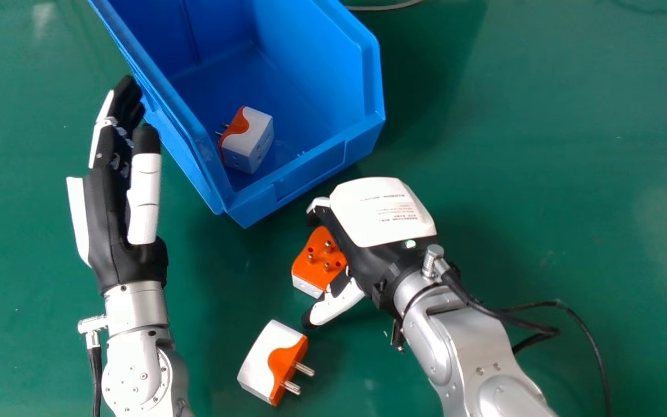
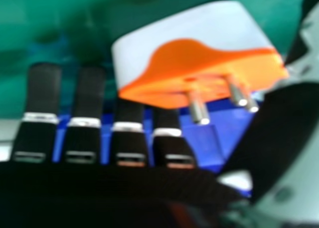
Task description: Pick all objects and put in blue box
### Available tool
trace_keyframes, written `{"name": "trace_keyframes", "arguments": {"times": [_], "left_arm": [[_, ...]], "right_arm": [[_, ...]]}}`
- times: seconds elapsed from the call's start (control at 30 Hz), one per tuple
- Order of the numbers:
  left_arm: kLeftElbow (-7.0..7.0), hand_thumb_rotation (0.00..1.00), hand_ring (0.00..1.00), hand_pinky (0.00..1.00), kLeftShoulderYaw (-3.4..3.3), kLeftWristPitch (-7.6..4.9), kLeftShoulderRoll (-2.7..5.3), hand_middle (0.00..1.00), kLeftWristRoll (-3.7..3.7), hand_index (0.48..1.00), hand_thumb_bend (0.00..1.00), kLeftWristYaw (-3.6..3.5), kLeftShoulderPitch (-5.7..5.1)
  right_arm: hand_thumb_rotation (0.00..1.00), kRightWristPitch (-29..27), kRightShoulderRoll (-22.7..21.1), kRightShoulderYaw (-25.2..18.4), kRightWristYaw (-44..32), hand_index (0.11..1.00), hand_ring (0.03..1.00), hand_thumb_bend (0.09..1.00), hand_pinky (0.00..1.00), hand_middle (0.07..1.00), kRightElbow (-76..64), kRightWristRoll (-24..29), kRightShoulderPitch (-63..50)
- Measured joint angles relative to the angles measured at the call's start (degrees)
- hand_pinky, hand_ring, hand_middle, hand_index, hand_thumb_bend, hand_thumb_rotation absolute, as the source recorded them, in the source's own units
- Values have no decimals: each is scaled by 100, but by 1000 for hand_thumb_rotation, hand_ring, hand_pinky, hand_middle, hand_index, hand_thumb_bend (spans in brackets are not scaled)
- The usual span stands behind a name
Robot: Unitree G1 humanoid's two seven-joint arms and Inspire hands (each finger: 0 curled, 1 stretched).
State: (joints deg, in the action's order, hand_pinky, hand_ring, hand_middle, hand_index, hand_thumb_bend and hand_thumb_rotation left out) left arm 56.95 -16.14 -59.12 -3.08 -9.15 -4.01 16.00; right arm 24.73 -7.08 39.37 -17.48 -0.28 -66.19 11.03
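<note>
The right robot hand [image 1: 383, 214] is open, a boxy orange-and-white adapter [image 1: 316, 260] between thumb and straight fingers, seemingly touching. The left robot hand [image 1: 110, 231] is open beside the smooth blue box [image 1: 310, 168] holding another adapter [image 1: 249, 142]; a third adapter [image 1: 270, 356] lies on the desk [image 1: 571, 202].

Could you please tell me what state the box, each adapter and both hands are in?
blue box: upright, open-topped, one adapter inside
boxed adapter: on its side
nearest adapter: on its side, prongs pointing rightward, outside the box
middle adapter: prongs up, between right thumb and fingers
left hand: open, fingers straight
right hand: open, around the middle adapter
</note>
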Motion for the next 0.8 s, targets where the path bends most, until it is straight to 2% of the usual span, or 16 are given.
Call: {"name": "trace_keyframes", "arguments": {"times": [0.1, 0.23, 0.4, 0.7, 0.8], "left_arm": [[0, 797, 931, 925, 0, -1, -8, 914, 0, 870, 820, -3, 0], [-2, 798, 930, 924, 5, 1, -10, 913, 3, 869, 819, 1, 0], [-13, 797, 931, 925, 8, 2, -12, 914, 3, 871, 812, -5, -1], [-13, 800, 930, 923, 6, 1, -13, 914, 0, 871, 807, -26, -2], [-13, 802, 930, 921, 6, 1, -13, 914, 2, 871, 808, -40, -2]], "right_arm": [[313, 88, -87, 4, -312, 680, 476, 869, 375, 573, -247, -69, -59], [294, 155, -225, 29, -778, 668, 474, 864, 394, 553, -572, -188, -172], [291, 221, -284, 48, -1142, 651, 454, 827, 395, 529, -845, -386, -314], [293, 211, -247, 39, -1132, 676, 434, 822, 382, 509, -856, -424, -396], [289, 205, -231, 27, -1023, 659, 457, 822, 403, 523, -842, -411, -444]]}}
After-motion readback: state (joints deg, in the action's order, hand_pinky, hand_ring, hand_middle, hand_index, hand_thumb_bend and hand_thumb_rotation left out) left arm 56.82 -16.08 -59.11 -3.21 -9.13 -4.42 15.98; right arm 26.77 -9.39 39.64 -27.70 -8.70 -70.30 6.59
